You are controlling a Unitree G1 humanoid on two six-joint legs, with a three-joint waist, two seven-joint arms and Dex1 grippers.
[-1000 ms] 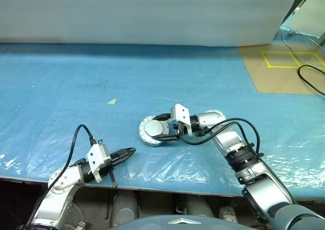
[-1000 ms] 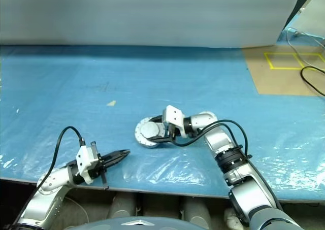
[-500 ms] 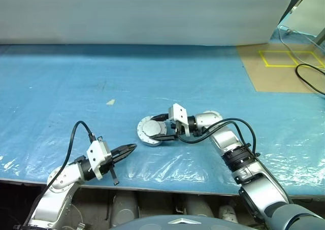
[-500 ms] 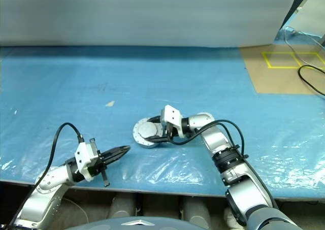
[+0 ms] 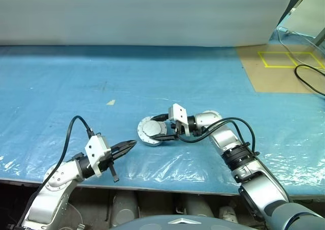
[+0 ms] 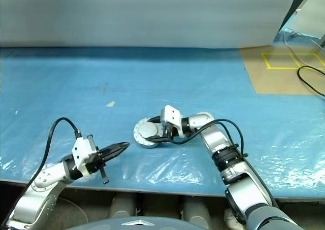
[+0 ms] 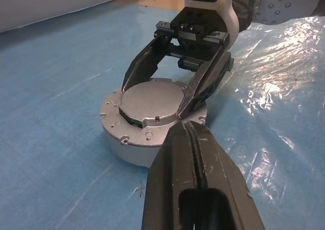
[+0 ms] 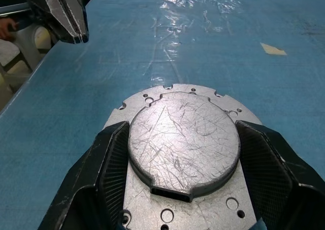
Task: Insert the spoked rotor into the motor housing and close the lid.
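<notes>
The motor housing [image 5: 145, 138], a round silver flanged body, sits on the blue sheet near the table's middle front. The lid [image 7: 152, 100] lies on top of it, showing a scratched silver raised plate [image 8: 183, 138]. My right gripper [image 5: 155, 128] reaches in from the right, its two black fingers [image 8: 114, 164] pressed on either side of that raised plate. My left gripper [image 5: 129, 145] hovers shut and empty a short way to the housing's front left, pointing at it; its tip also shows in the right wrist view [image 8: 63, 14]. The spoked rotor is hidden.
A blue plastic-covered table [image 5: 61, 88] spreads wide to the left and back, with a small tan scrap [image 5: 110, 102] on it. The table's front edge runs just below my left gripper. A brown floor patch with yellow tape [image 5: 284, 60] and a black cable [image 5: 310, 83] lie far right.
My left gripper has lifted a little, still shut and still pointing at the housing. The right gripper and the housing have stayed put.
</notes>
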